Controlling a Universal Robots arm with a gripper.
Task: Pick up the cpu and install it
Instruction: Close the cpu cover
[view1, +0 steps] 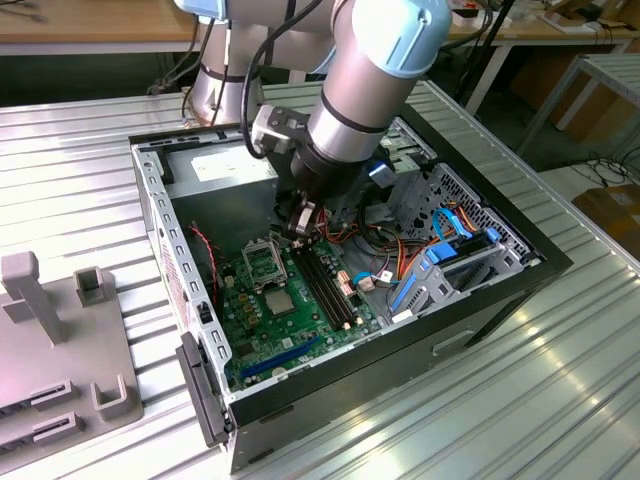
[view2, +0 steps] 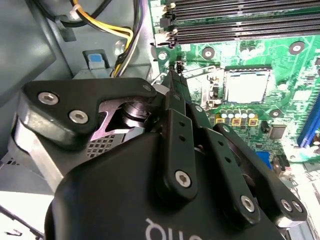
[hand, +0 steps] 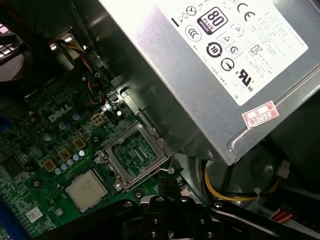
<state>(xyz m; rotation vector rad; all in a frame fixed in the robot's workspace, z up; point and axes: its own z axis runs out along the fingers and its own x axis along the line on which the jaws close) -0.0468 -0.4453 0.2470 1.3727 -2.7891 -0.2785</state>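
A ribbed silver metal counter carries an open black computer case across the centre of the exterior view, with the grey and blue robot arm reaching in from the upper middle. Inside, the green motherboard lies flat beside a boxy silver power supply. The arm's black hand hangs just above the board, near the open metal-framed socket; its fingers are pressed together. The small silver-grey square cpu rests in the socket just beside its open metal frame, at lower left of the first wrist view, not yet lifted. A good pick likely means centring over the chip, descending squarely and gripping its edges lightly.
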